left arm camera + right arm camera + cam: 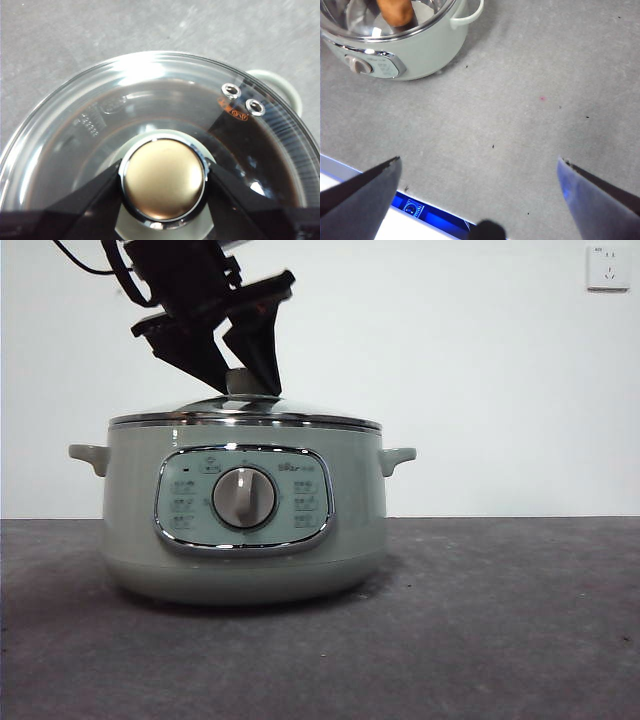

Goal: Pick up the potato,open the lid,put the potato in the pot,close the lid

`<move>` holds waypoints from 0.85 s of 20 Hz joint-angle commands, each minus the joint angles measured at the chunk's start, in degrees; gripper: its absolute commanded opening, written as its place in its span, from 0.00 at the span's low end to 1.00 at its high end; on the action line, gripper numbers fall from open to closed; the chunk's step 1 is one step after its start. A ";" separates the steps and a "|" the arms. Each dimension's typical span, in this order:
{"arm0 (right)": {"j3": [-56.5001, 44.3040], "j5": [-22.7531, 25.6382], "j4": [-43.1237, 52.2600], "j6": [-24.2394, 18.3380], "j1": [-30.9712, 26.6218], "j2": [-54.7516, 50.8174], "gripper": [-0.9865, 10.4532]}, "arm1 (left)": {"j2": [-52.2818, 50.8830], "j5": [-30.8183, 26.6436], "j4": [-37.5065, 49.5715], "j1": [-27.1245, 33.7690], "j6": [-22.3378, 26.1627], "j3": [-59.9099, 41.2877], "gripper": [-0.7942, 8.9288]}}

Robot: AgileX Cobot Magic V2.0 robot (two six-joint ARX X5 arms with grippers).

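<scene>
Potato (395,12) sits inside the pot (245,530). Your left gripper (162,182) pinches the lid (150,110) knob; letting go crooked could tip it. Your right gripper (477,195) waits wide apart.

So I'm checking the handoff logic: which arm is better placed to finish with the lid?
Left. Its claw sits on either side of the lid's knob, the lid resting on the pot with the potato inside. The right claw hangs open over bare table, well away.
</scene>
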 commanded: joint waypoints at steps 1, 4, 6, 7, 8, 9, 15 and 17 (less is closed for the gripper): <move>-0.63 0.02 0.15 0.00 0.07 -0.07 0.69 | 2.99 -0.28 -0.61 -0.07 -1.03 -0.70 0.07; -0.66 0.04 0.26 -0.02 0.07 -0.04 0.69 | 3.85 -0.74 -1.49 -0.07 -0.11 -0.70 0.07; -0.66 0.04 0.50 -0.02 0.07 -0.04 0.69 | 3.85 -2.36 -1.66 -0.13 0.52 -0.70 0.07; -0.66 0.04 0.83 -0.02 0.07 -0.04 0.69 | 3.85 -2.82 -1.79 -0.13 0.96 -0.70 0.07; -0.66 0.02 1.33 -0.02 0.07 -0.04 0.69 | 3.85 -3.08 -2.14 -0.13 1.38 -0.70 0.07; -0.66 0.02 1.55 -0.02 0.07 -0.02 0.69 | 3.85 -3.08 -2.60 -0.13 1.79 -0.70 0.08; -0.66 0.04 1.53 -0.44 0.07 0.72 0.69 | 3.39 -3.10 -3.10 -0.13 2.01 -0.70 0.34; -0.66 0.04 1.68 -0.44 0.07 1.09 0.69 | 2.51 -3.04 -3.08 -0.13 1.95 -0.70 0.42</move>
